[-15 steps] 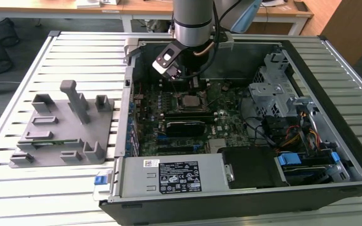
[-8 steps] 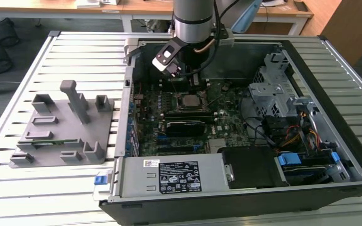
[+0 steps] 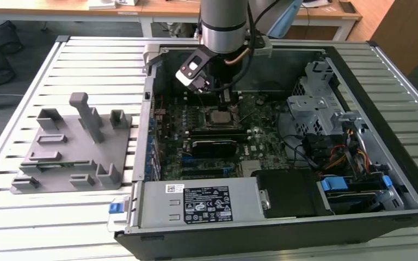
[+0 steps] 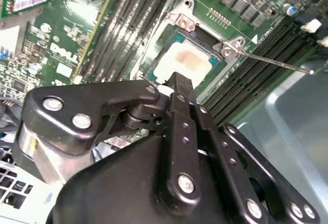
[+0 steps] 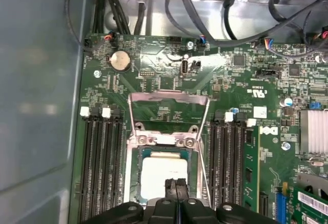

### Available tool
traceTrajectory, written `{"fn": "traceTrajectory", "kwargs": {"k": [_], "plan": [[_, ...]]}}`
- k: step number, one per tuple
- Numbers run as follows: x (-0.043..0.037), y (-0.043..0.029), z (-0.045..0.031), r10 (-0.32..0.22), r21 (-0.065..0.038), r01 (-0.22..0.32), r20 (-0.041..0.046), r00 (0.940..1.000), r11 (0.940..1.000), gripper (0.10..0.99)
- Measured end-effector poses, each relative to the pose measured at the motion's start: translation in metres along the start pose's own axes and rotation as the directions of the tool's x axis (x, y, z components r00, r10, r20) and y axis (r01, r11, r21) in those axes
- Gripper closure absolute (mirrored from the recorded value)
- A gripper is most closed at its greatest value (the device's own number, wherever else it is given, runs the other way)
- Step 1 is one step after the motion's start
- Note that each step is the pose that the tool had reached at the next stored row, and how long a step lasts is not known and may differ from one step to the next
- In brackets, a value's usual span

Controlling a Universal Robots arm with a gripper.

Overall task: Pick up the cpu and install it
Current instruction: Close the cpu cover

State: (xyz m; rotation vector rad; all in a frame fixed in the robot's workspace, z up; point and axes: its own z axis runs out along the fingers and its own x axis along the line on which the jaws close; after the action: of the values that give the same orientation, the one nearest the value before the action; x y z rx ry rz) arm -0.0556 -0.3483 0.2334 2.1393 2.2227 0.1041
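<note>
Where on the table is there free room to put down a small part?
The slatted table is bare beyond the grey fixture tray and again nearer the camera, beside the computer case. Inside the case it is crowded: the gripper hangs over the cpu, memory slots on both sides.

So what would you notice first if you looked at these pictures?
A big silver robot arm reaches down into an open computer case in the exterior view. In the first wrist view, its black end effector hangs right over the shiny square cpu lying in its socket.
</note>
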Motion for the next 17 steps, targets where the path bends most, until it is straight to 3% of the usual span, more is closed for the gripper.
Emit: {"fn": "traceTrajectory", "kwargs": {"k": [6,13,17], "plan": [[-0.0004,0.0070,-0.0001,0.000,0.034,0.000,-0.0010,1.0000,0.9994,0.980],[-0.0002,0.0082,-0.0140,0.000,0.035,0.000,-0.0012,1.0000,0.9994,0.980],[-0.0004,0.0085,-0.0173,0.000,0.035,0.000,-0.0014,1.0000,0.9994,0.980]]}}
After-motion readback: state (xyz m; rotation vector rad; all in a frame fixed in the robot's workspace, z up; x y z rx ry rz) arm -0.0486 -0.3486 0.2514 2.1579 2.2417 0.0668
